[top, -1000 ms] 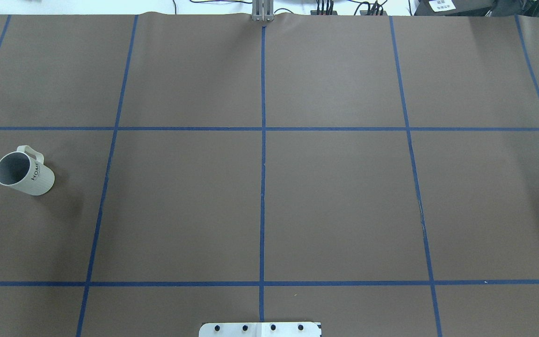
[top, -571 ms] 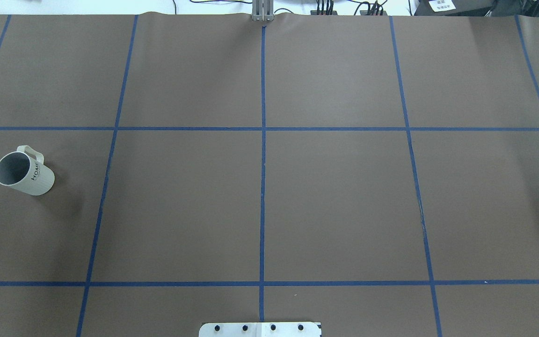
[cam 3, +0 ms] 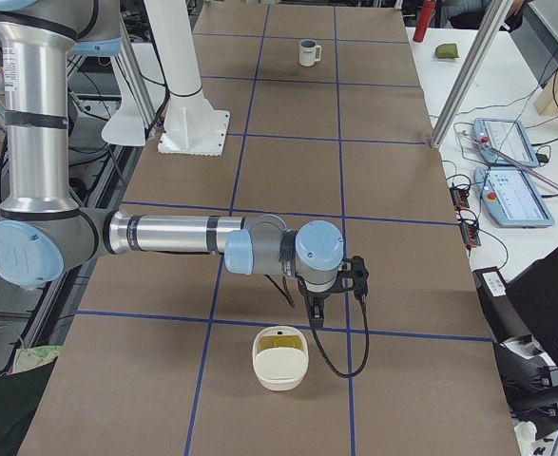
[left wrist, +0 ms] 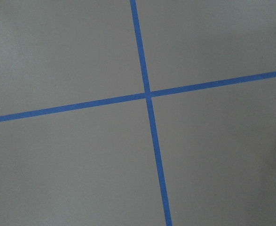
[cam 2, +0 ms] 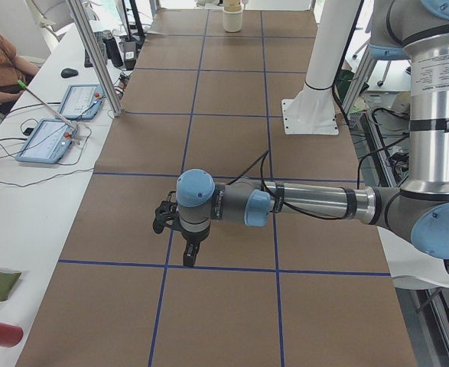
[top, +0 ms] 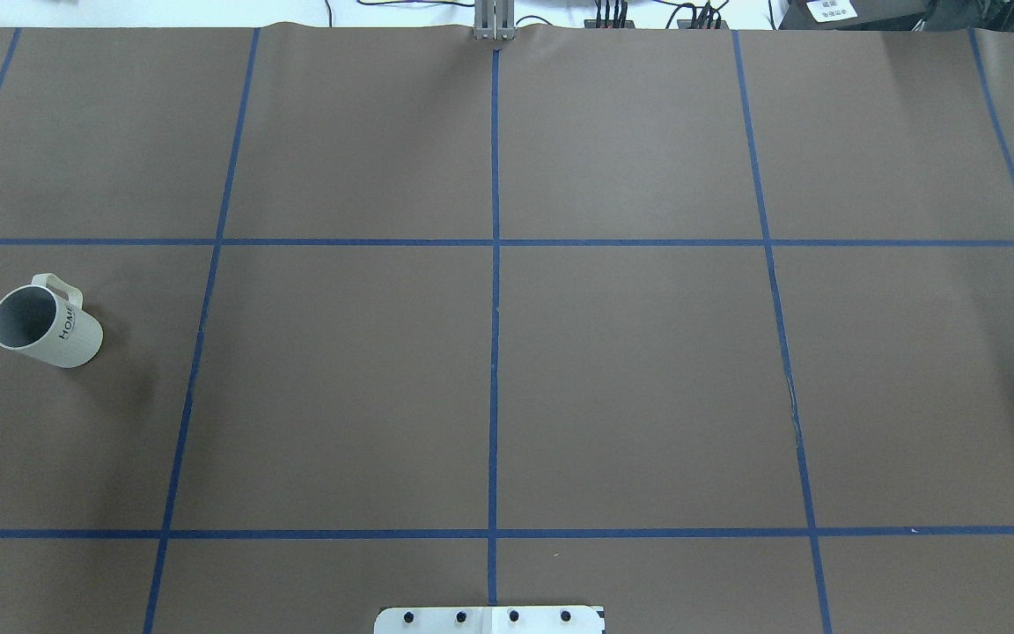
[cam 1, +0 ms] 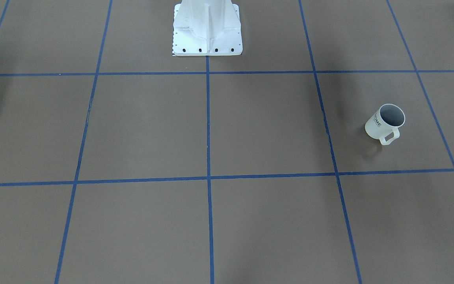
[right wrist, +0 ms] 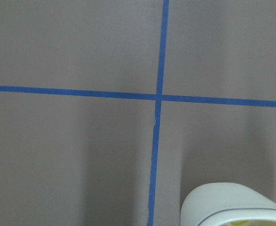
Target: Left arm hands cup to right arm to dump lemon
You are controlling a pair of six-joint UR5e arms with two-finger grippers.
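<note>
At mid-frame of the left side view, left gripper (cam 2: 187,256), pointing down from the near arm stretched level over a crossing of blue tape lines (cam 2: 209,267); open or closed, cannot tell from that side alone. Just below centre of the right side view, right gripper (cam 3: 315,313), likewise pointing down above a tape crossing, its state just as impossible to tell. Below it in that frame and apart from it, a cream bowl (cam 3: 279,361) with rounded corners and a yellow-green patch inside, too small to name; part of that bowl's rim also at the lower right corner of the right wrist view. At the left edge of the overhead view, mid-height, the cup (top: 46,321), upright on the brown table (top: 630,379), untouched and well apart from both grippers. Handle toward the top of that frame, "HOME" lettering on the side toward frame right, only grey wall visible in its mouth. Same cup (cam 1: 384,123) right of centre in the front view, handle toward the bottom. At top centre there, the white robot base (cam 1: 207,29).
</note>
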